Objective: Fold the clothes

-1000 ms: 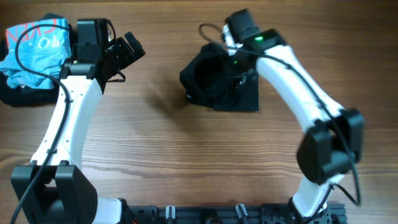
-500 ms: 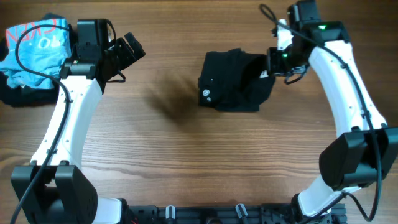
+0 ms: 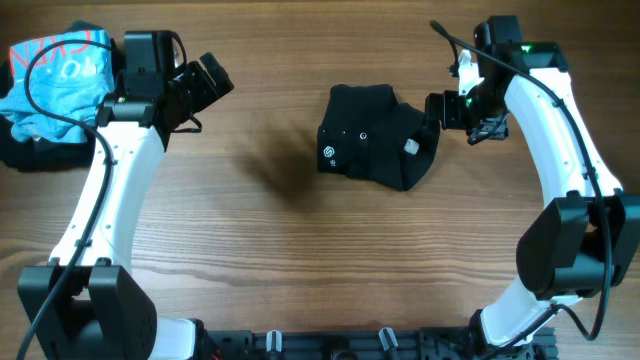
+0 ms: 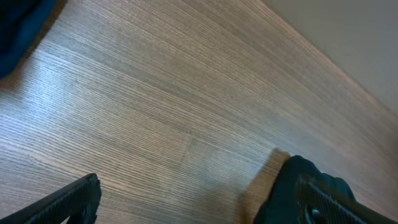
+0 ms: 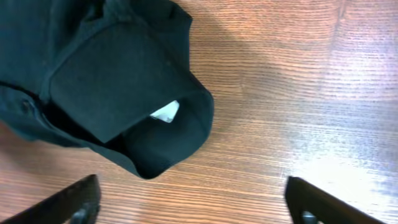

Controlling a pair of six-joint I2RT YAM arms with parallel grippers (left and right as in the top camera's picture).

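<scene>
I see the black shorts bunched in a heap mid-table (image 3: 300, 260), their white waistband tag showing, with my right gripper (image 3: 447, 110) just beside it, fingers spread and empty, and my left gripper (image 3: 208, 80) spread wide, well apart.

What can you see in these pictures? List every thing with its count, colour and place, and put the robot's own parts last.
shorts: one pair, black with a small white logo and white tag, bunched up just right of the table's middle.
light-blue garment: one, light blue with red lettering, crumpled at the far left corner.
dark fabric: one patch, black, under the light-blue garment; cannot tell what it is.
table: one, brown wood grain, under everything.
arms: two, white with black joints, one on each side.
left gripper: one, black, open and empty, beside the light-blue garment.
right gripper: one, black, open and empty, just right of the shorts.
</scene>
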